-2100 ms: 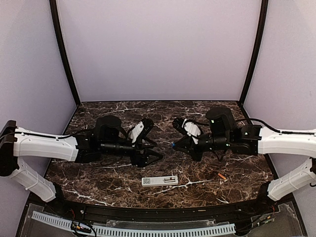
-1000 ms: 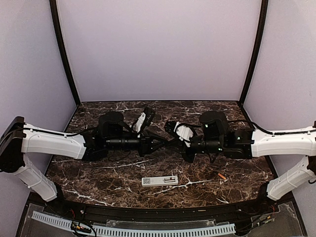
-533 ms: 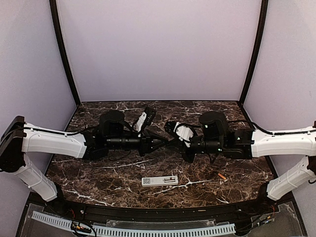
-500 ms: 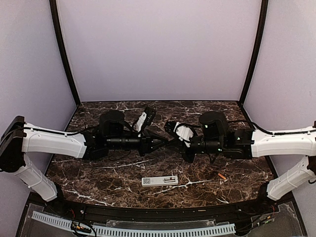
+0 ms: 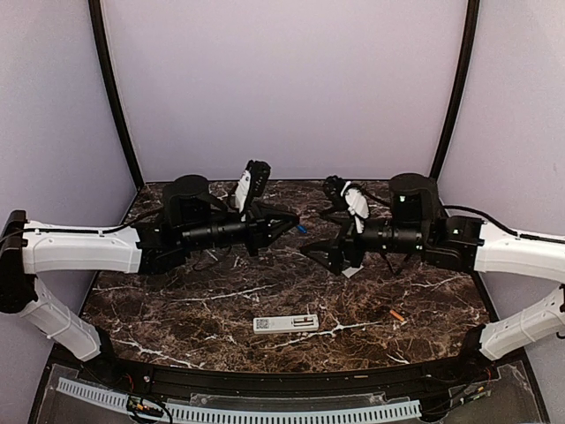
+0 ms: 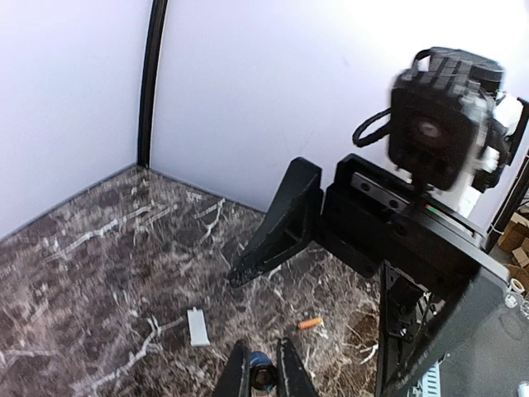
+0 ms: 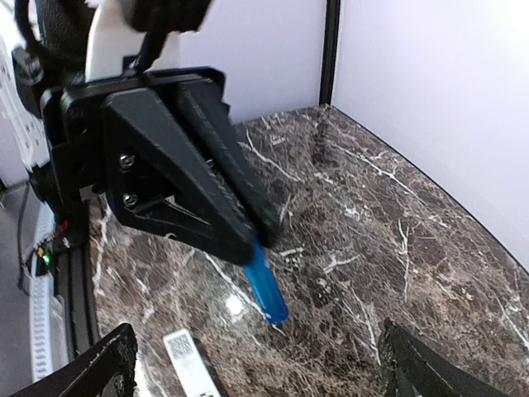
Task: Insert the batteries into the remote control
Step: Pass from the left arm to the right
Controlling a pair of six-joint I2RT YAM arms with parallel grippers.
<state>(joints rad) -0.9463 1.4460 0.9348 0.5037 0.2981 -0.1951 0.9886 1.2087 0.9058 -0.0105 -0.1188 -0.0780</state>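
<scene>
No loading was done yet, by my judgement: the remote control (image 5: 285,323) lay on the table (image 5: 177,300) near its front edge. The left arm's fingers (image 7: 198,165) were clamped on the blue battery (image 7: 266,285), held aloft. The right arm's fingers (image 7: 103,368) were spread wide, empty. The orange battery (image 5: 397,315) lay to the remote's right, well apart. Both insertions remained.

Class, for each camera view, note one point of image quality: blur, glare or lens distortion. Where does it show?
Top external: sharp, evenly lit, but the black corner post bows, a wide-lens distortion. Left wrist: the right arm's wrist is smeared by blur; the wall behind washes out white. Right wrist: the blue battery is crisp; the white housing at top left is blurred.
</scene>
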